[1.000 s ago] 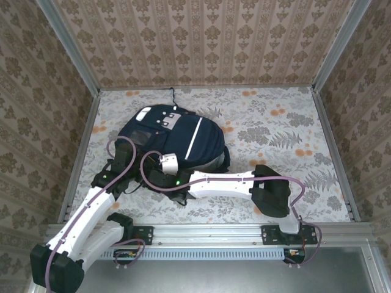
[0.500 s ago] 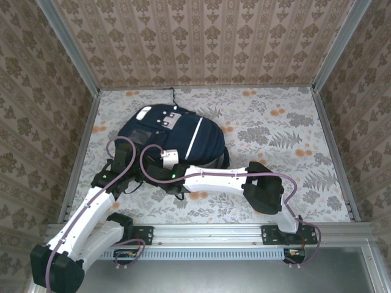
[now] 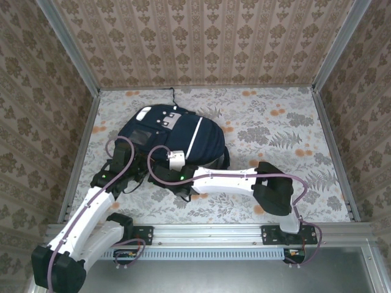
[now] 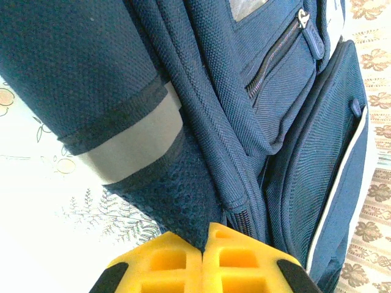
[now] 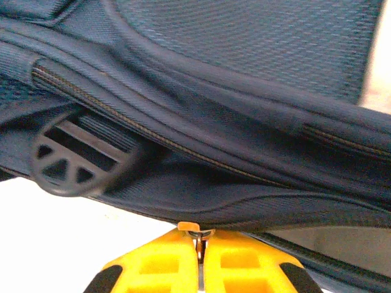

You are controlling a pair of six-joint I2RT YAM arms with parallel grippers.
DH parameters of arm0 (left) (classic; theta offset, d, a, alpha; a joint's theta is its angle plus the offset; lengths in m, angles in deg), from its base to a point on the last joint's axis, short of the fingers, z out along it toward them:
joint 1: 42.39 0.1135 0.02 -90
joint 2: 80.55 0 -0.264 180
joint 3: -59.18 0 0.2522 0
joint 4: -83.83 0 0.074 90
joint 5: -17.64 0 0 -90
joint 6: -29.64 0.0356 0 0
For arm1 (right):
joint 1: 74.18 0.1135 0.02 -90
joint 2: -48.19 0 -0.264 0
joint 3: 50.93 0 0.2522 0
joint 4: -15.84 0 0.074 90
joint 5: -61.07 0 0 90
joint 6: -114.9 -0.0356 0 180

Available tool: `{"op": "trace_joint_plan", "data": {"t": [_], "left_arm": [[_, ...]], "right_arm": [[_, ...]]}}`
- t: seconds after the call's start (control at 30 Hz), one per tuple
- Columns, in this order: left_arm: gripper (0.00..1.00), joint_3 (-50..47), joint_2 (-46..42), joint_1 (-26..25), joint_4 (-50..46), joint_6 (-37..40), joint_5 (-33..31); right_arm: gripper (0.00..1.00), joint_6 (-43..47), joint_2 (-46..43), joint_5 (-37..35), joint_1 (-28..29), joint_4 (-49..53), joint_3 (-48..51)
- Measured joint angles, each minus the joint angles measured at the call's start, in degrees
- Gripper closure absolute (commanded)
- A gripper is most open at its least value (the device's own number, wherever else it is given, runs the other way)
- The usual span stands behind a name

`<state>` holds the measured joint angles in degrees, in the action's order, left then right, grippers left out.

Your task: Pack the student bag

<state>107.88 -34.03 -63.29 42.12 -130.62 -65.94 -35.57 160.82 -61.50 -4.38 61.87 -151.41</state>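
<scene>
Mesh (image 4: 183, 195) of student bag (image 4: 305, 152) pinched by closed left gripper (image 4: 203, 235) (right gripper (image 5: 200, 243) clamps zipper (image 5: 196, 230))

A small dark piece (image 5: 196, 231) pinched between the right gripper's (image 5: 199, 241) pressed-together fingertips is a zipper slider. Directly ahead of them, the blurred student bag (image 5: 256, 55) runs past every picture edge.

The left pincer (image 4: 204, 235) is pinching the student bag's (image 4: 287, 140) dark mesh below its grey stripe (image 4: 131, 143), the bag lying on the floral counter (image 4: 30, 207).
</scene>
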Motion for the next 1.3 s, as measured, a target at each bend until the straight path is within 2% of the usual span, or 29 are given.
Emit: {"op": "trace_joint_plan", "data": {"t": [0.53,0.77,1.07,1.3], "left_arm": [[1.0,-0.6,-1.3,4.4,-3.4,4.5,-0.1],[1.0,-0.8,-1.6,7.6,-6.2,7.5,-0.6],[1.0,-2.6,-0.7,16.0,-7.4,12.5,0.2],[1.0,-3.5,5.0,23.4,-4.3,16.9,3.1]], "right_arm": [[1.0,-4.5,-17.6,0.2,-0.3,0.7,21.2],[1.0,-3.1,-26.4,1.1,-4.4,-1.2,30.3],[1.0,8.3,-33.5,8.3,-13.0,-5.7,35.8],[1.0,19.9,-36.9,18.7,-17.4,-8.3,36.9]]}}
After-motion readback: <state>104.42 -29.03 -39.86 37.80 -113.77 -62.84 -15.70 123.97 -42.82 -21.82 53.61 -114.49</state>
